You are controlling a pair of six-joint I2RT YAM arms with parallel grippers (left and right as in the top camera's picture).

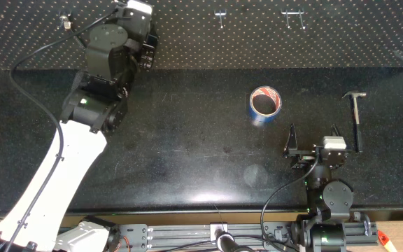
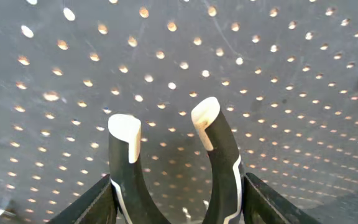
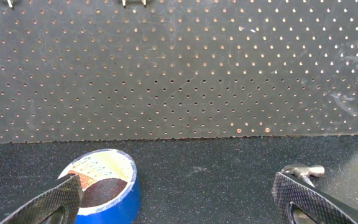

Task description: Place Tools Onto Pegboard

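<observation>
Blue for the tape roll (image 1: pixel 259 117), flat on the black mat (image 1: pixel 187 140) right of centre in the top view, open hole facing up. To its right, well apart, the hammer (image 1: pixel 357 120), head toward the pegboard (image 1: pixel 257 38), handle running down the frame. Neither hung yet; one single hook and one pair of hooks, bare, waiting at the upper right of the board.

Right gripper (image 1: pixel 315 136) low in the frame, between roll and hammer, spread wide and holding nothing. From its wrist camera, tape roll (image 3: pixel 114 199) by one fingertip and hammer head (image 3: pixel 303 171) by the other.

Left gripper (image 2: pixel 165 127) up against the pegboard at the upper left of the top view, parted moderately, holding a tool with two black, pale-tipped handles, far from the other two.

Likely trouble from here:
- With a spread this wide, easy to nudge the hammer while closing on the roll, or the reverse.
- Thin handle flat on the mat, so little to pinch; head-heavy, so likely to swing if caught near the end.
- Roll hole wide against the hook, but a badly off approach could mean a bump and a drop.
</observation>
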